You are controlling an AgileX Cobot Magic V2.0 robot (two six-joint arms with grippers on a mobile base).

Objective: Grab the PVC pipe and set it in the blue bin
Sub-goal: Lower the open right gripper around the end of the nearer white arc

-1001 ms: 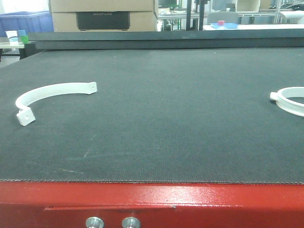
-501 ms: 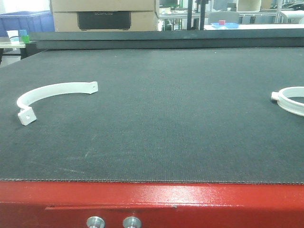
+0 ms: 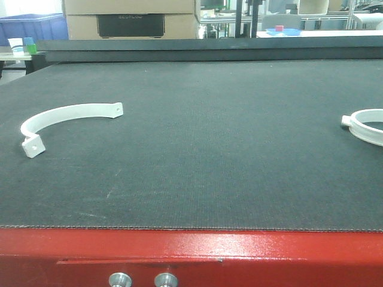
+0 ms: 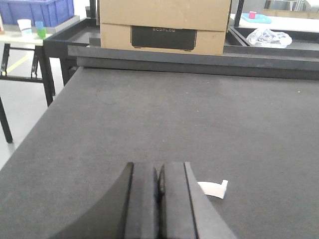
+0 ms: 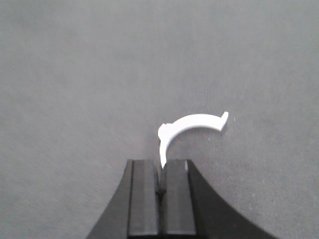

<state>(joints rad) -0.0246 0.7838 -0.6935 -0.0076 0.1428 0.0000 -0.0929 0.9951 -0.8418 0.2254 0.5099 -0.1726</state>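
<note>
Right wrist first: the right gripper (image 5: 160, 185) has its pads pressed together, just a thin seam between them. A white PVC arc (image 5: 194, 122) lies on the dark mat (image 5: 75, 74) directly ahead. Its near end comes right to the top of that seam and the rest curls away up and to the right. Whether the tip is nipped or merely sits beneath the fingertips, I cannot tell. Over to the left wrist: the left gripper (image 4: 159, 196) is closed too, pad against pad, nothing between. A white PVC tab (image 4: 214, 188) rests on the mat just right of the fingers, not touching them. Front view now, with neither gripper showing. Past the red table edge (image 3: 191, 251), a PVC half-ring (image 3: 69, 113) lies flat at the left. A second white ring (image 3: 366, 127) is cut by the right border, well apart from it. Far back stands a cardboard box (image 3: 128, 18), and at far left the blue bin (image 3: 33, 25).
</note>
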